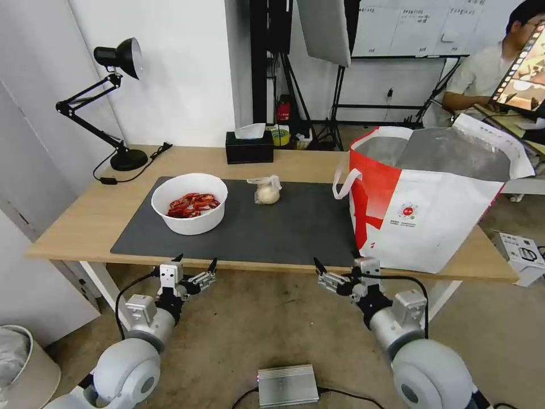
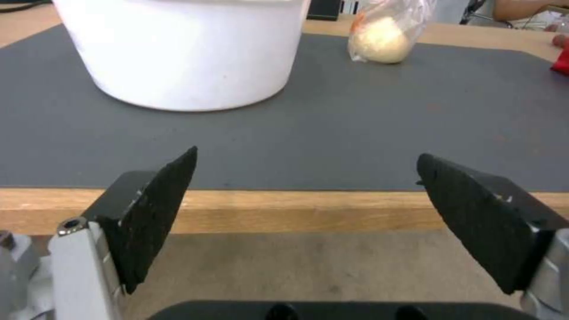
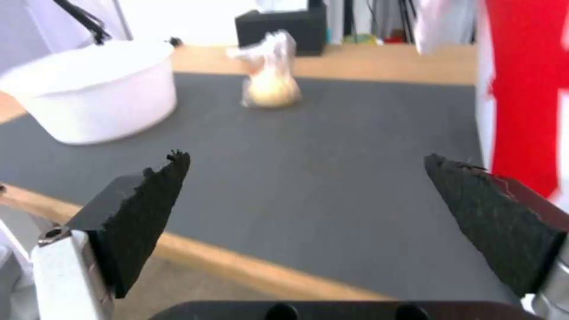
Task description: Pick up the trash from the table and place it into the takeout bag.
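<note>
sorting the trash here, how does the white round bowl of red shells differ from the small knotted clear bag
The white round bowl is rigid, open-topped and much larger, showing red shells; the small knotted clear bag is soft, tied shut, holding a pale round lump. The bowl sits nearer the mat's left end, the bag nearer its middle. Both rest on the dark grey mat, untouched.

The head camera looks forward and down on the long light-wood counter (image 1: 85, 221) from above. Both wrist cameras sit low at its near edge, facing across the dark grey rectangular mat (image 2: 355, 133), which all views share.
</note>
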